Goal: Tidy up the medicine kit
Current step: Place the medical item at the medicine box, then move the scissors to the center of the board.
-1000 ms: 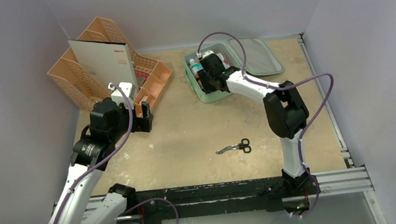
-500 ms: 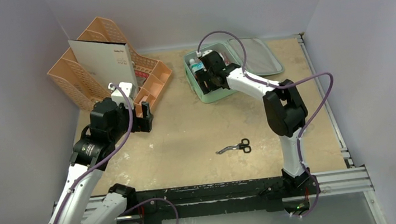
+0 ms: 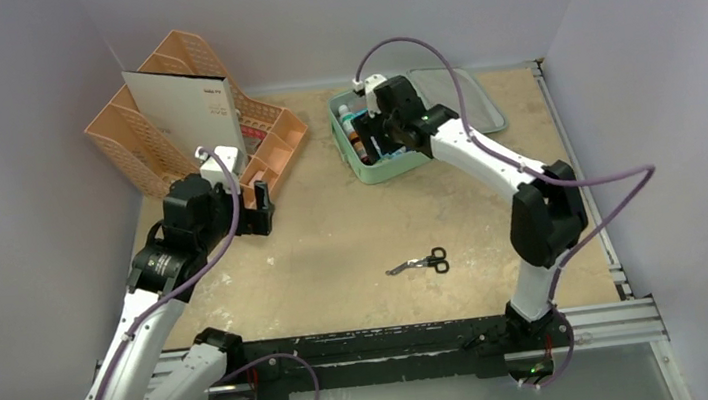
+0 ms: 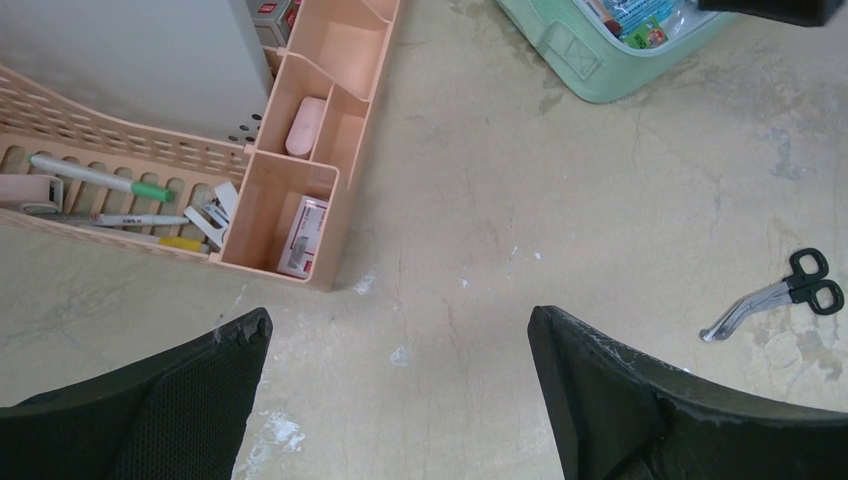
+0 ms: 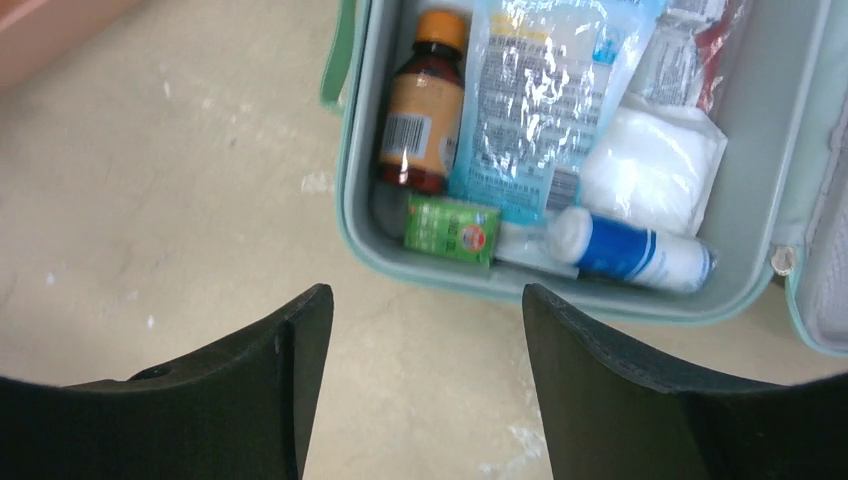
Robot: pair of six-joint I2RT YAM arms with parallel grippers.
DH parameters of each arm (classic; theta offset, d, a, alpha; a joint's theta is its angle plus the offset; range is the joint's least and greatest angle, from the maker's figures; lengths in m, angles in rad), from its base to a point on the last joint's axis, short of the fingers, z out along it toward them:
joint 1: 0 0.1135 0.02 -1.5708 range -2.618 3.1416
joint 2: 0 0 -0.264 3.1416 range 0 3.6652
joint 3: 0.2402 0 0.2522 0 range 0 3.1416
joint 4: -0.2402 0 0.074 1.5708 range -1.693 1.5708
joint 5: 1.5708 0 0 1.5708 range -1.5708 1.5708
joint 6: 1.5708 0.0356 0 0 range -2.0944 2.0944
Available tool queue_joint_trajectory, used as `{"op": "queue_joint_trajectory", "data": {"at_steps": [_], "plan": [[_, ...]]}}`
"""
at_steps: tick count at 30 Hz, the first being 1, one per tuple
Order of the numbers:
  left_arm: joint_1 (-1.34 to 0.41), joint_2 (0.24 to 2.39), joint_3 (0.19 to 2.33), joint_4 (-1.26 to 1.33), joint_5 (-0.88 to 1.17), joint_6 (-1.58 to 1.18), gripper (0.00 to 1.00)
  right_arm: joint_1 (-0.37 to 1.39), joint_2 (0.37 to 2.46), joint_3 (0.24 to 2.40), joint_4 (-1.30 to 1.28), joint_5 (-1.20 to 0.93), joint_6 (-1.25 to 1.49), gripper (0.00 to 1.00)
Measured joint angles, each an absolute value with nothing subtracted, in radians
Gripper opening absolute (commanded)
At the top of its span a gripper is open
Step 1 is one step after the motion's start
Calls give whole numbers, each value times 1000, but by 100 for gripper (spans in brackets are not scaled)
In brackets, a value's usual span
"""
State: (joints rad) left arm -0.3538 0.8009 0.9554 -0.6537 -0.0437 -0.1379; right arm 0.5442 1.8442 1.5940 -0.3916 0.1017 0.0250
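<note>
Over the medicine kit (image 3: 385, 168) hangs the right gripper (image 5: 420, 300), its fingers spread wide with nothing between them and its fingertips just outside one wall of the case. The kit sits open on the far part of the bench (image 3: 335, 242), and its grey-lined lid (image 3: 467, 98) lies flat beside it on the side away from the peach organizer (image 3: 176, 67).

Inside the kit, a brown bottle (image 5: 424, 112) lies against the side wall. A clear printed packet (image 5: 540, 90) lies next to it and a white pad (image 5: 652, 165) beyond that. Along the kit wall nearest the right fingertips lie a small green box (image 5: 452, 228) and a white tube with blue bands (image 5: 630, 254).

Well apart from the kit, on the organizer's side, the left gripper (image 4: 398, 322) is also wide open and empty. It hovers over bare bench just off the organizer's front corner.

Black-handled scissors (image 3: 423, 263) lie flat on the bench, well apart from the kit and closer to the arm bases.
</note>
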Motion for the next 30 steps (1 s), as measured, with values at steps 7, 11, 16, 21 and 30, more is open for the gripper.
{"op": "queue_joint_trajectory", "data": {"at_steps": [7, 11, 16, 21, 30], "plan": [[-354, 805, 955, -653, -44, -143, 100, 548, 1646, 1341, -401, -72, -157, 69], [-354, 805, 955, -654, -30, -144, 100, 564, 1542, 1189, -462, -153, -307, 68], [-354, 813, 955, -654, -15, -146, 100, 576, 1348, 1005, -521, -179, -483, 64], [-354, 813, 955, -653, 15, -146, 100, 576, 1277, 927, -550, -160, -580, 53], [-354, 812, 955, -653, 22, -146, 100, 576, 1372, 892, -646, -126, -664, 47]]}}
